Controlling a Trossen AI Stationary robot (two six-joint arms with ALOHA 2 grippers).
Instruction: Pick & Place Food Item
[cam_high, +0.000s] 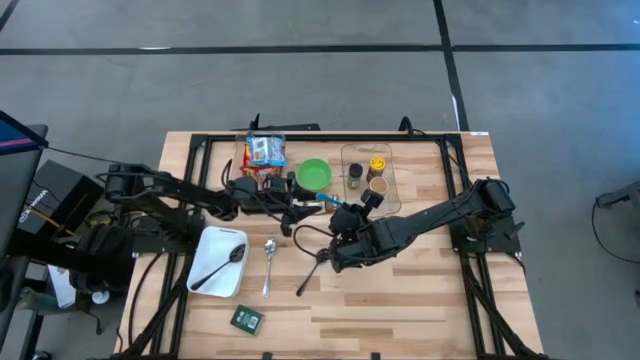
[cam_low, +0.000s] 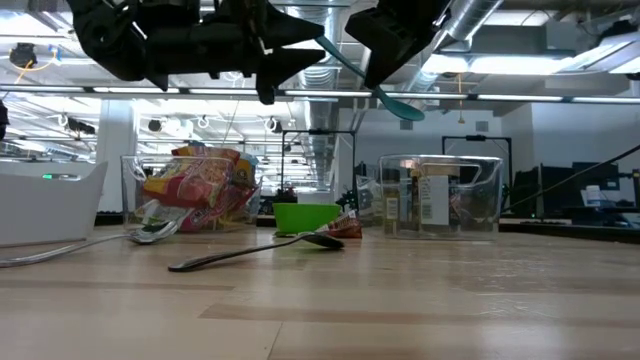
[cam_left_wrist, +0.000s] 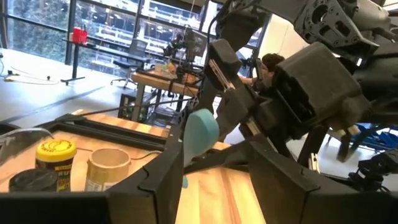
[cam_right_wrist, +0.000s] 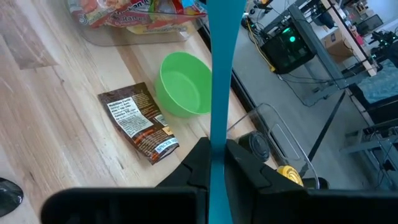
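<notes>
The right gripper (cam_high: 345, 222) is hanging above the middle of the table with its fingers (cam_right_wrist: 239, 163) pinched tight on the handle of a teal spoon (cam_right_wrist: 217, 81), which is running straight out ahead between them. The left gripper (cam_high: 308, 205) is meeting it from the other side, fingers (cam_left_wrist: 155, 177) standing apart on either side of the spoon's teal bowl (cam_left_wrist: 200, 134) without visibly pressing it; whether they are touching it cannot be told.

Just below and ahead of the right gripper, a brown snack packet (cam_right_wrist: 138, 129) is lying flat on the wood, with a green bowl (cam_right_wrist: 185, 84) sitting just beside it. Beyond the bowl, a clear tray of colourful snack bags (cam_high: 264, 152) is resting near the table's far edge. Off to the right gripper's side, a clear bin (cam_high: 366, 172) is holding small jars. Near the left gripper's underside, a black spoon (cam_high: 312, 268) and a metal spoon (cam_high: 269, 262) are lying on the table, and farther toward the left arm's base a white tray (cam_high: 203, 258) is carrying another black spoon (cam_high: 222, 265). A small green packet (cam_high: 246, 319) is sitting well apart, by the near edge.
</notes>
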